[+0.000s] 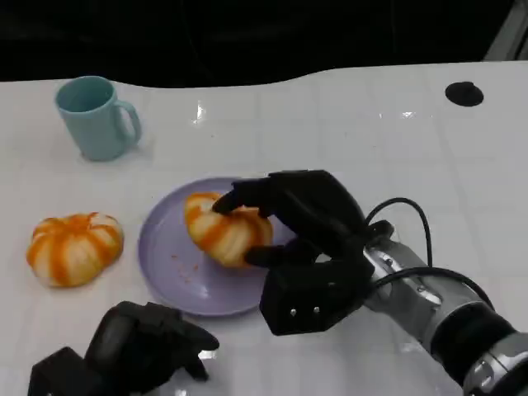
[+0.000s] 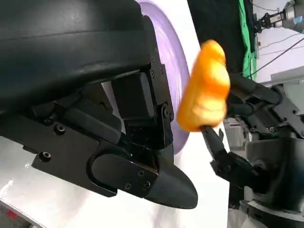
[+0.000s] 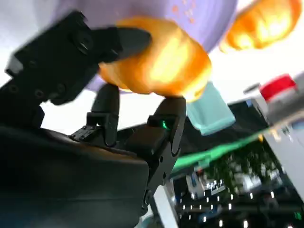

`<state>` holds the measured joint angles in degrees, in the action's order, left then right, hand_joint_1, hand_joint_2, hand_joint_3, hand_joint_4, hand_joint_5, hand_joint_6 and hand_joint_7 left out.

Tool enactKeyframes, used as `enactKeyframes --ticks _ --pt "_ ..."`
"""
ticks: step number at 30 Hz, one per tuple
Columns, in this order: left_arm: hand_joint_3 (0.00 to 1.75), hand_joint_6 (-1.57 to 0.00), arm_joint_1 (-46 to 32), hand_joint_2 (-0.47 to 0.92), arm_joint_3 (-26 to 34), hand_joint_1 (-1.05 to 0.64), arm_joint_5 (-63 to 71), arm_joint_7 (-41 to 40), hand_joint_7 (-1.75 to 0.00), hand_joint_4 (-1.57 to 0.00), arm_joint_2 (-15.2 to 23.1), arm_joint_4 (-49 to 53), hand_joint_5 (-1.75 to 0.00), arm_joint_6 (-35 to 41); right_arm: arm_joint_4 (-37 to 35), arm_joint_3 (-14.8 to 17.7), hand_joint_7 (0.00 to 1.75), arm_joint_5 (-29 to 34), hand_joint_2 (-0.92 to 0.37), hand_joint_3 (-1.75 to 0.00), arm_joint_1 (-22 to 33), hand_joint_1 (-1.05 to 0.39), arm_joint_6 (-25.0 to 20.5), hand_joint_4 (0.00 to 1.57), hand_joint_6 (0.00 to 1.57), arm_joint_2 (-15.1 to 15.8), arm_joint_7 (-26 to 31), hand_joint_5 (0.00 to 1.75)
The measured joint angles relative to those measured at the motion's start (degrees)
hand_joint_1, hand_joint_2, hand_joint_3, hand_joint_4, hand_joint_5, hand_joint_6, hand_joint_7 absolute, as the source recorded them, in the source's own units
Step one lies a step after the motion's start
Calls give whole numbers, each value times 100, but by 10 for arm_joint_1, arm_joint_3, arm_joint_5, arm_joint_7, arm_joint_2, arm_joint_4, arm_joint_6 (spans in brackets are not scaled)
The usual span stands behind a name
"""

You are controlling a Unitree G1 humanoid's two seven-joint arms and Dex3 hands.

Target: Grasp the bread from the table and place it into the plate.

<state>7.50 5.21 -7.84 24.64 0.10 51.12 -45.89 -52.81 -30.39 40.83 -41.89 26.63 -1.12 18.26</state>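
Orange bread (image 1: 223, 230) sits pinched in your right hand (image 1: 309, 247) fingers over the plate (image 1: 169, 264); release unevenly and it could roll onto the desk.

Black hand (image 1: 309, 247) (screws showing), silver forearm (image 1: 462, 330), black cables (image 1: 412, 247)

White bench (image 1: 346, 132), glossy, faint tile-like lines, wavy far edge against dark background. Lilac plate (image 1: 169, 264) on bench near centre. Teal mug (image 1: 92, 115) upright at far left, handle toward right, well apart from plate. Orange-and-white striped bread (image 1: 73, 246) on bench just left of plate, not touching. Small black round disc (image 1: 464, 93) at far right.
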Motion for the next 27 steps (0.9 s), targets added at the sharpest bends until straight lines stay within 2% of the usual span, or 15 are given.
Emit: enactKeyframes --ticks 5,8,12,17,19,23,27 --pt "9 -155 -10 92 -2 -105 1 -1 -28 -130 -2 -8 -101 -7 36 -3 0 6 -90 -14 3 -35 -20 36 57 16 -35 29" --pt "9 -155 -12 92 -4 -105 2 -4 -28 -130 -3 -12 -101 -8 61 -7 0 6 -92 -9 8 -38 -22 32 52 32 -79 27" --pt "9 -155 -16 92 -6 -105 1 -4 -28 -130 -4 -16 -101 -8 106 -8 0 4 -92 -10 27 -43 -30 33 51 52 -124 28" --pt "8 -154 -21 92 -7 -105 0 -4 -28 -130 -7 -21 -101 -8 173 3 2 -16 -92 -7 66 -41 -26 38 54 70 -139 32" --pt "8 -155 -21 92 -8 -105 0 -4 -28 -130 -8 -21 -101 -8 193 11 3 -33 -92 -6 84 -39 -15 41 56 75 -140 34" --pt "7 -154 -23 92 -8 -105 0 -4 -28 -130 -8 -21 -101 -9 230 44 4 -89 -92 -13 134 -37 39 47 59 81 -133 39" --pt "8 -155 -22 92 -8 -105 0 -4 -28 -131 -9 -21 -101 -9 257 76 6 -156 -92 -15 186 -34 79 45 66 94 -150 69"
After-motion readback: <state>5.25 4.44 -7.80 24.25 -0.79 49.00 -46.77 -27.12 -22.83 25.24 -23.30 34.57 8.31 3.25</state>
